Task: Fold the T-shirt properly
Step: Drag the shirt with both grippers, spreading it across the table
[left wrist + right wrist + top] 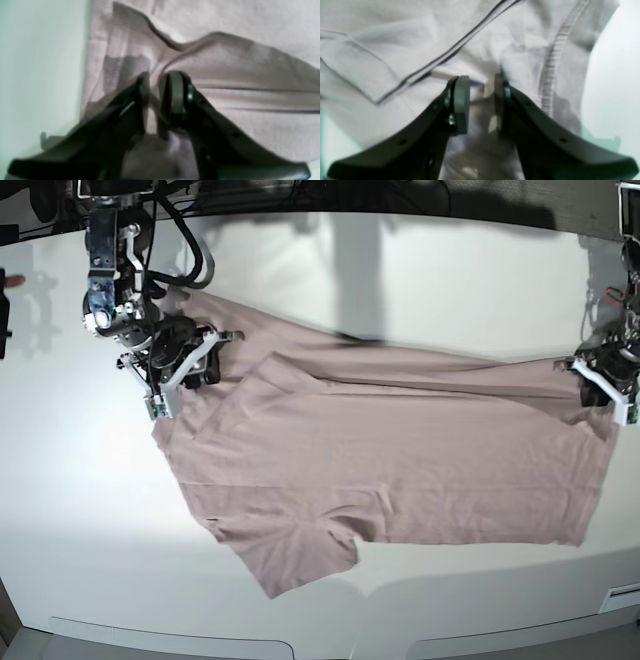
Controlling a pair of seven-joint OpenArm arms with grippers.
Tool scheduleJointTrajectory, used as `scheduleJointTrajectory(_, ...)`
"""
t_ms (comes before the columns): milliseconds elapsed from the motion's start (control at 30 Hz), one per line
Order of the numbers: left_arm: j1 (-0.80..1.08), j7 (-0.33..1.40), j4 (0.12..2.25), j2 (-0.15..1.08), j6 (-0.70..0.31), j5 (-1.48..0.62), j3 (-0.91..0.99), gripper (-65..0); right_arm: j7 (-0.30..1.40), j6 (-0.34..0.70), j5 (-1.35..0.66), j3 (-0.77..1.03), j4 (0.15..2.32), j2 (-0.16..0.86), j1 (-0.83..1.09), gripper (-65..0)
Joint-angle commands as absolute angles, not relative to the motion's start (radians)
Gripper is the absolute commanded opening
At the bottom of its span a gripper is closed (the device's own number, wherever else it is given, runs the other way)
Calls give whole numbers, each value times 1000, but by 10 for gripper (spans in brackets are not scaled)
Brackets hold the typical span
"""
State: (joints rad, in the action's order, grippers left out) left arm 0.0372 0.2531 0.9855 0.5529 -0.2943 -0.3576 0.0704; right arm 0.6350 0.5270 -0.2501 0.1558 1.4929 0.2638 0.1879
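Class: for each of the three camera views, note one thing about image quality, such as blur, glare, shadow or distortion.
Left wrist view: soft and blurred throughout; the end effector casts a shadow on the T-shirt. Right wrist view: equally soft, the cloth looks greyer, and the table at right washes out pale. Base view: sharper, yet glare whitens the table's left side, and its front edge bows like a wide-angle lens.

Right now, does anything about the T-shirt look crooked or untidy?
Yes. The T-shirt lies slanted on the white table; its far edge is folded over into an uneven strip, and one sleeve sticks out toward the near edge.
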Motion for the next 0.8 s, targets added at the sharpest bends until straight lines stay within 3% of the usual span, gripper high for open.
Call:
scheduleJointTrajectory(0, 121, 516, 937, 568, -210, -236, 92, -526, 686, 506, -213, 164, 1492, 298, 200, -470)
scheduleJointTrajectory(200, 233, 477, 955, 563, -214, -236, 245, -526, 689, 516, -284, 164, 1492, 381, 200, -470)
scheduleJointTrajectory(300, 250, 474, 1010, 563, -214, -236, 263, -526, 678, 592, -352, 164, 1508, 381, 196, -470)
scheduleJointTrajectory(533, 249, 513, 1185, 562, -214, -237, 261, -526, 684, 624, -431, 163, 1732, 379, 194, -470)
scheduleJointTrajectory(767, 249, 550, 1246, 562, -213, -239, 261, -526, 737, 622, -470, 162, 1911, 284, 200, -470)
